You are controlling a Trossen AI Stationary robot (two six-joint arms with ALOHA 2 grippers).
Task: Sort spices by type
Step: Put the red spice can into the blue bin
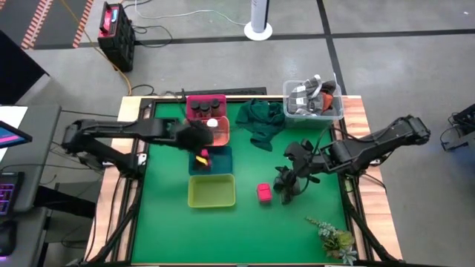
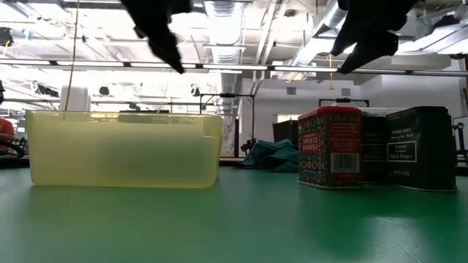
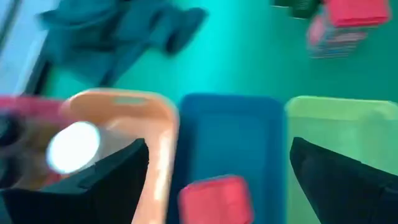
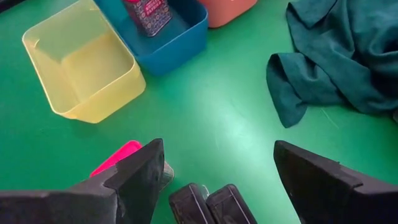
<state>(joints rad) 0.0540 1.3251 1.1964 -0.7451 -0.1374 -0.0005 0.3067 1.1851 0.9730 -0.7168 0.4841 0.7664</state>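
The floor [image 1: 386, 67] was grey concrete with dark lines — a white round stand base [image 1: 258, 30] stood there, under bright ceiling lights [image 2: 223, 18].

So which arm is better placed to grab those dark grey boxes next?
The right. Its open gripper hovers directly over the dark grey rectangular boxes beside the pink-red packet. The left gripper, also open, is over the row of trays, above the blue tray.

Open green mat [image 1: 245, 222] lies before the yellow tray [image 1: 211, 191]; the pink-red packet [image 1: 264, 193] and dark boxes [image 4: 211, 204] crowd its right.
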